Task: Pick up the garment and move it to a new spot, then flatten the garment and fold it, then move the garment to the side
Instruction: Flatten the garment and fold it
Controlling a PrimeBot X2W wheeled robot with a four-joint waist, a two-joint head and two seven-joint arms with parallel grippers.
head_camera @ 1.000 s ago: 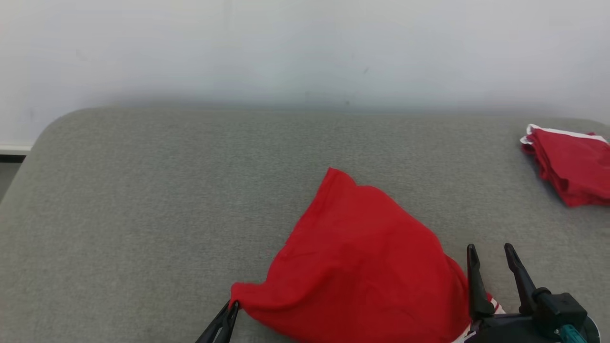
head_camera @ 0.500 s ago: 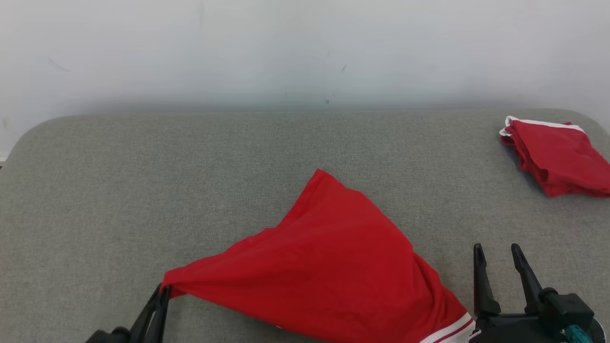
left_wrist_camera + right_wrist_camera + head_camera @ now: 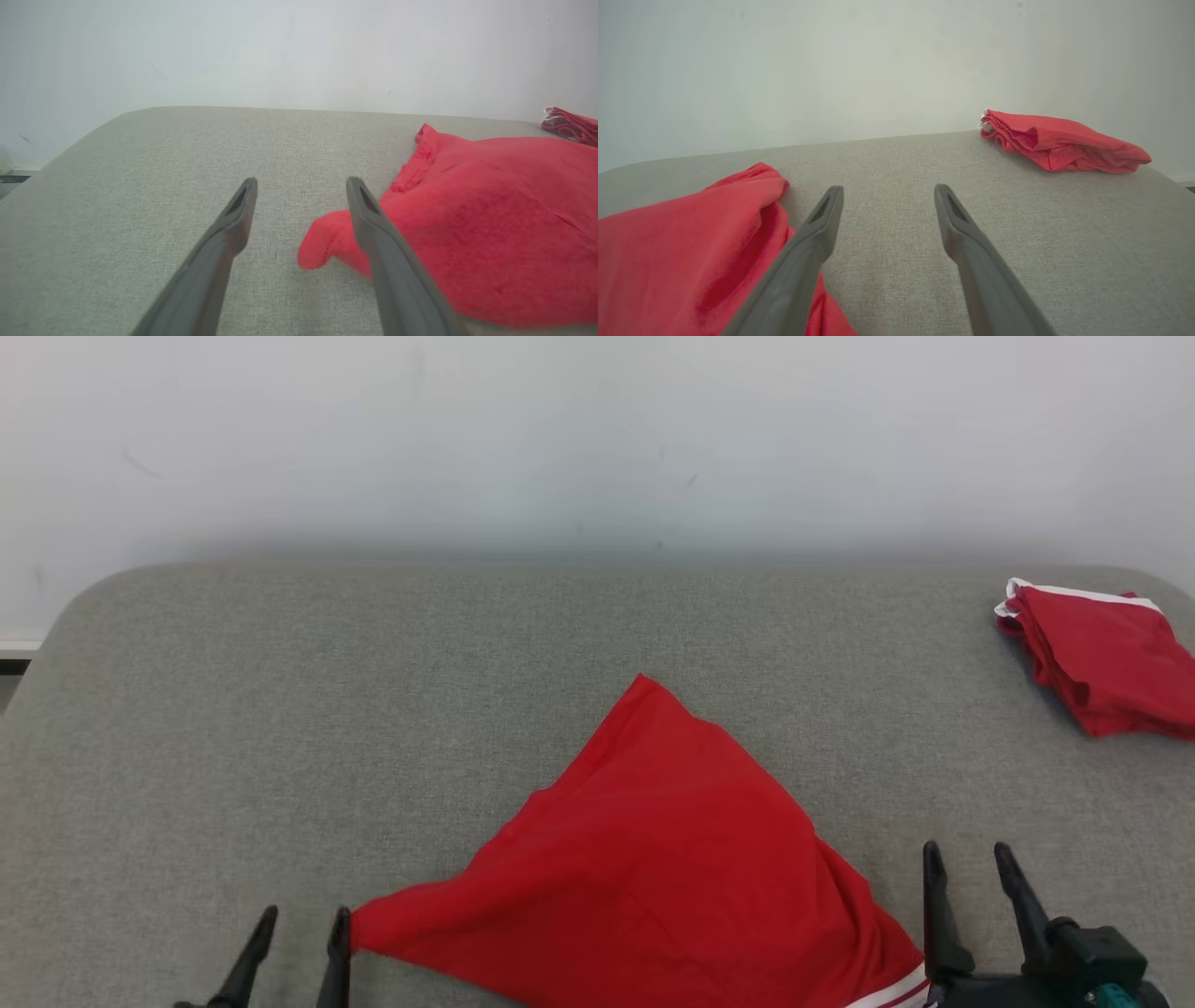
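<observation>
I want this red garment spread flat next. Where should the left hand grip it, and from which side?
Grip the red garment by its pointed near-left corner, coming from the robot's left, low along the grey surface. That corner tapers into a small bunched tip jutting past the rest of the cloth, beside the open left hand, so it probably pinches cleanly there.

**Nothing to read here**

You will find no lettering, label, brand, number or sign that can be read in any of the three views. The red garment [image 3: 672,859] shows you plain cloth with white bands at its hem, and the folded red pile [image 3: 1102,663] shows you only a white edge.
</observation>
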